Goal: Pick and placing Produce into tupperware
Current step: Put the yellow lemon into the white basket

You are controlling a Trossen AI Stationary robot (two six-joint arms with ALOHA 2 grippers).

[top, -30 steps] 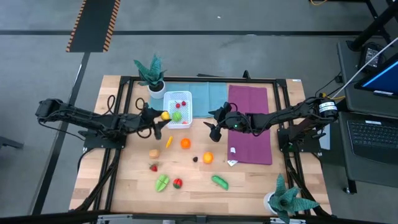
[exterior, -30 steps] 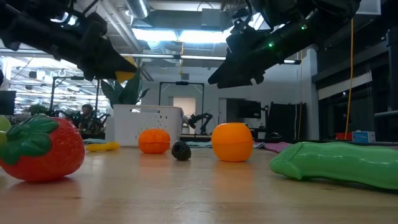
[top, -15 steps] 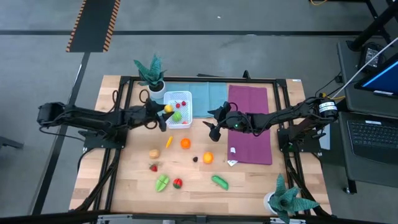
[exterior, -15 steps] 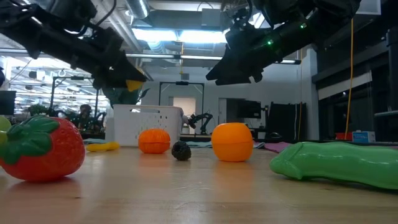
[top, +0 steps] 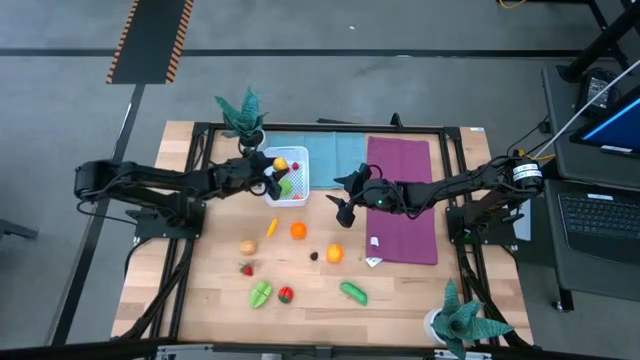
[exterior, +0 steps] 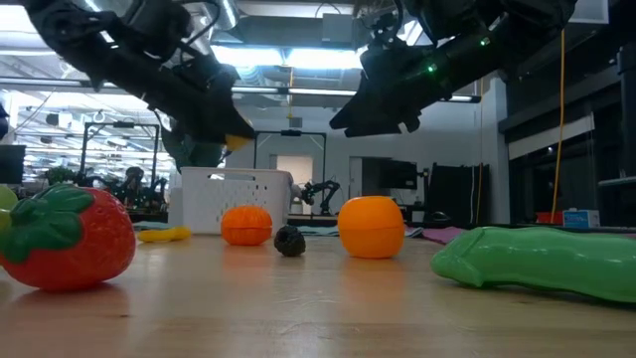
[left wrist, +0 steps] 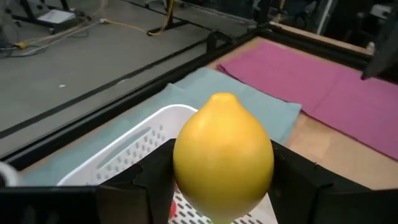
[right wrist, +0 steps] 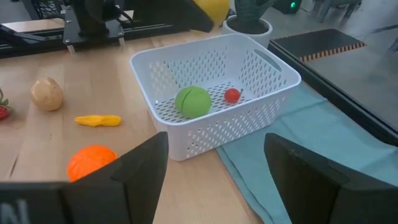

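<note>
My left gripper [top: 276, 170] is clamped on the lemon [left wrist: 222, 154], hanging over the tub [right wrist: 211, 102], which already holds a green ball [right wrist: 193, 101] and a small red piece [right wrist: 232, 95]. At the tub's 3 o'clock my right gripper [top: 341, 203] hovers with fingers spread, holding nothing. More produce lies on the table [top: 400, 300] around the tub's 6 o'clock.

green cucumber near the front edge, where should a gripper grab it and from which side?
Grip the green cucumber at mid-length, across its narrow width, coming straight down from above. It lies flat and elongated on the table, with bare wood all around, so the fingers can likely straddle it. The ends taper, so a grip there may slip.
</note>
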